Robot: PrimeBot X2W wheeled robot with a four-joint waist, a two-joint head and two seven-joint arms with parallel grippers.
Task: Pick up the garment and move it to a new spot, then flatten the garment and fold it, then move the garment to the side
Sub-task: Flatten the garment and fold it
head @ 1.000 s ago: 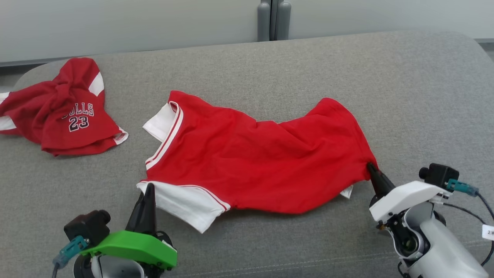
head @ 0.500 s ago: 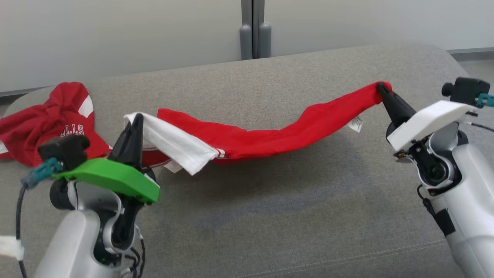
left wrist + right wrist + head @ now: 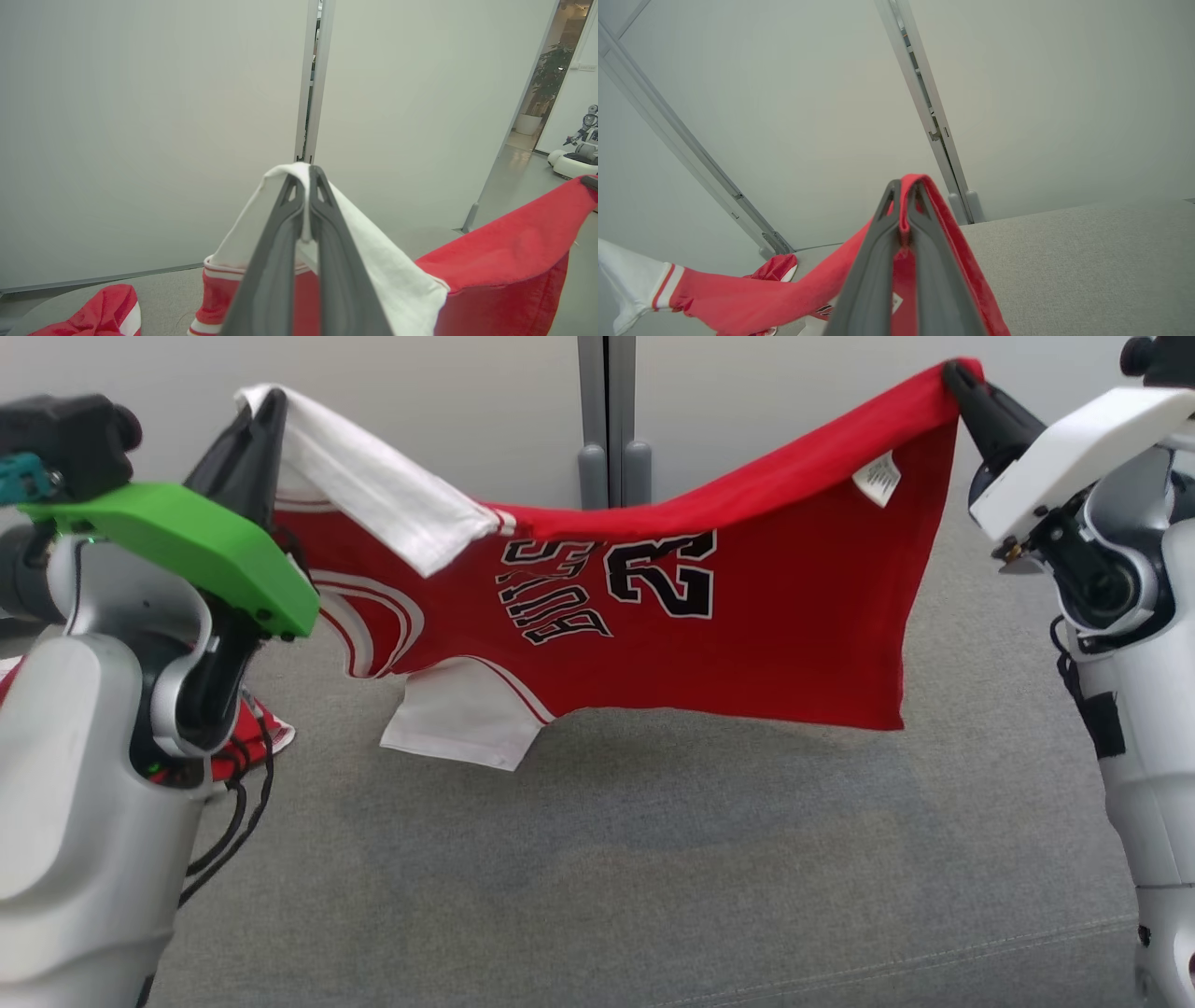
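Observation:
The garment (image 3: 766, 616) is a red jersey with white sleeves and black lettering with the number 23. It hangs stretched in the air above the grey surface (image 3: 653, 859). My left gripper (image 3: 266, 406) is shut on its white sleeve at the upper left. In the left wrist view the left gripper (image 3: 308, 175) pinches white cloth of the garment (image 3: 383, 275). At the upper right, my right gripper (image 3: 954, 375) is shut on the red hem corner. The right wrist view has the right gripper (image 3: 904, 186) clamped on red cloth of the garment (image 3: 952, 233).
A second red jersey (image 3: 247, 742) lies crumpled on the grey surface at the left, mostly hidden behind my left arm; it is also in the left wrist view (image 3: 100, 315). Pale wall panels with a grey post (image 3: 607, 420) stand behind the surface.
Both grippers have risen with the garment, from lying on the surface to hanging spread in the air, its printed front now facing me. The head camera has tilted up.

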